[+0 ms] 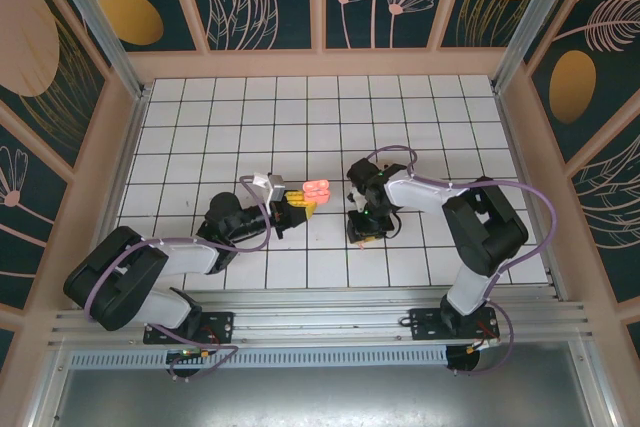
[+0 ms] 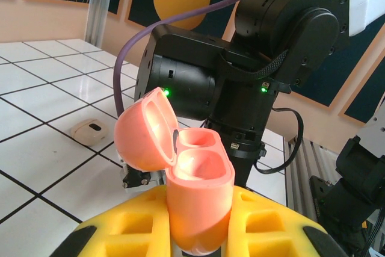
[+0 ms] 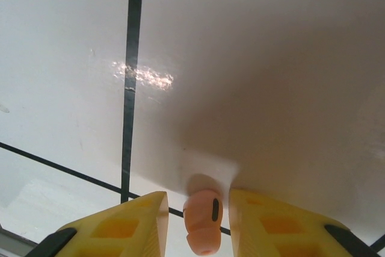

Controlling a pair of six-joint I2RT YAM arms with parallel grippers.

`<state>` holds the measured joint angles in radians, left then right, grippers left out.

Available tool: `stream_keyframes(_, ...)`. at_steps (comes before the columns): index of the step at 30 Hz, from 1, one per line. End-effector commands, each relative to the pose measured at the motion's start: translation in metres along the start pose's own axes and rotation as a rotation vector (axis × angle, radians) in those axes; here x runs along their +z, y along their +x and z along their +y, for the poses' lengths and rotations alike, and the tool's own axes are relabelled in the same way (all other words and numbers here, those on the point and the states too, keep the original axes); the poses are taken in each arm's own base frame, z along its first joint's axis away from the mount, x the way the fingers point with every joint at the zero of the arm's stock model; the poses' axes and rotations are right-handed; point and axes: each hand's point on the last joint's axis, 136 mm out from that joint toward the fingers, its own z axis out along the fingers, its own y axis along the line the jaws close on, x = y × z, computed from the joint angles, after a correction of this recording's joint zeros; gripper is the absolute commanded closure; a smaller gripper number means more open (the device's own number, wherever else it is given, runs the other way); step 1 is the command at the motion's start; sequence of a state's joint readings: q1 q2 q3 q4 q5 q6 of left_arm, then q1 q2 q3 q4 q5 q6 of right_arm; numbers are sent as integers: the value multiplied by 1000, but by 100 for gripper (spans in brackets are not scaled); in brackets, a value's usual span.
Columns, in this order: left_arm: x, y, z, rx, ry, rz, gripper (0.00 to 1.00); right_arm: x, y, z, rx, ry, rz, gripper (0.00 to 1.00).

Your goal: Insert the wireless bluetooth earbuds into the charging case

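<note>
Coral-orange earbud [image 3: 203,224]: tiny, featherlight, hard glossy plastic, rounded; likely slippery, apt to squirt out or roll under squeeze. Best hold: light pinch across bulbous body, centred between fingers. Look: stubby peach-coral bud, dark oval slot on face, lying on white tiled counter [image 3: 271,58]. Right gripper [image 3: 198,200] fingers apart, flanking bud, thin gap each side, not clamped. Left gripper [image 2: 198,218] fingers clamped on coral charging case [image 2: 201,173], raised off counter, lid [image 2: 144,130] hinged open, both wells look empty
</note>
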<state>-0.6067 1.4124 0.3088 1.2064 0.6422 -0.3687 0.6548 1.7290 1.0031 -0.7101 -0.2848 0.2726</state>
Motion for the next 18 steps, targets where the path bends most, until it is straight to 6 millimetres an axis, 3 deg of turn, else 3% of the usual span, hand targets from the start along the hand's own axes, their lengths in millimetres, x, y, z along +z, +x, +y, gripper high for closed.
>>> stream_keyframes(1,-2,-10,-1,23,0,-26,97,7,0,-3,11,24,0,69)
stream_keyframes(11,-4,-10,-1,32,-12,-26,97,9,6,-10,18,65,10,73)
stream_keyframes(18,-4,-9,2,28,-26,-19,97,1,0,-3,26,29,-47,74)
